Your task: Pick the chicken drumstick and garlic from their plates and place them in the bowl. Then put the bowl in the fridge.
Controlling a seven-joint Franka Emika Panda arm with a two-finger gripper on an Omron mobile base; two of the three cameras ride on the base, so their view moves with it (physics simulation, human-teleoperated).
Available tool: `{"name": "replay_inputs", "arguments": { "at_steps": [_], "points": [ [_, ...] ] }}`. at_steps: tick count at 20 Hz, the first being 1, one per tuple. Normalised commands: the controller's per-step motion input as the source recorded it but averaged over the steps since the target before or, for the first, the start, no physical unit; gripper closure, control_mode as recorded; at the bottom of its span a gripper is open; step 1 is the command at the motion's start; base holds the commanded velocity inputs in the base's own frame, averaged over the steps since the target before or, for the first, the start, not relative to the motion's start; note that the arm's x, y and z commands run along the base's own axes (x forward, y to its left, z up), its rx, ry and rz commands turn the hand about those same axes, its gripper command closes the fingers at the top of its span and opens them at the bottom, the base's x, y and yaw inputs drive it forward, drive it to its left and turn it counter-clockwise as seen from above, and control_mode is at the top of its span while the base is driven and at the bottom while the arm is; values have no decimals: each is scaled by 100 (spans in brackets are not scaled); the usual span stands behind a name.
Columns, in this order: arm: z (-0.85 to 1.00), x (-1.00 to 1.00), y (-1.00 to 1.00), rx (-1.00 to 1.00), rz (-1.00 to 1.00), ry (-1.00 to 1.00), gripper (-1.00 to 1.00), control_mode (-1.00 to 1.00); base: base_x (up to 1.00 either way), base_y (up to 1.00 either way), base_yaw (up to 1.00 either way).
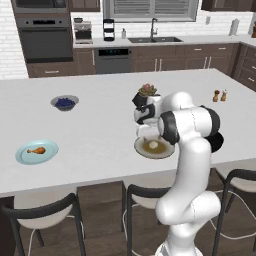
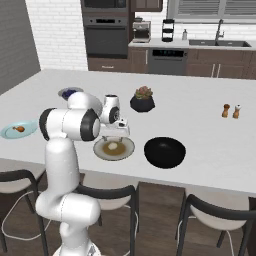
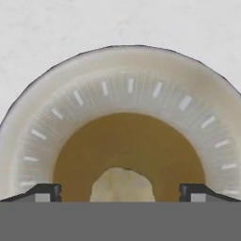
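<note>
While the fingers (image 3: 51,192) stand spread wide and empty, the garlic (image 3: 122,184) lies between them on the olive-brown centre of the grey-rimmed plate (image 3: 127,87). The step in hand looks like the garlic pick. To do it well, I would drop straight down so each fingertip passes one side of the bulb, stop just short of the plate, and close gently, since a round bulb may squirt out. The bowl (image 2: 165,152) sits just beside this plate on the tabletop (image 2: 200,130); the chicken drumstick (image 1: 36,150) waits well apart on its blue plate (image 1: 22,157).
</note>
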Motion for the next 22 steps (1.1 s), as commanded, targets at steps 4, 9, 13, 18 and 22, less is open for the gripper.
{"name": "replay_inputs", "arguments": {
  "at_steps": [4,9,13,18,22],
  "points": [
    [-46,8,-4,0,0,2,-100,-100,0,0,0],
    [-19,1,-1,0,0,3,-100,-100,0,0,0],
    [0,0,-1,0,0,0,-100,-100,0,0,0],
    [0,0,-3,0,0,0,-100,-100,0,0,0],
    [0,0,-6,0,0,0,-100,-100,0,0,0]
  ]
}}
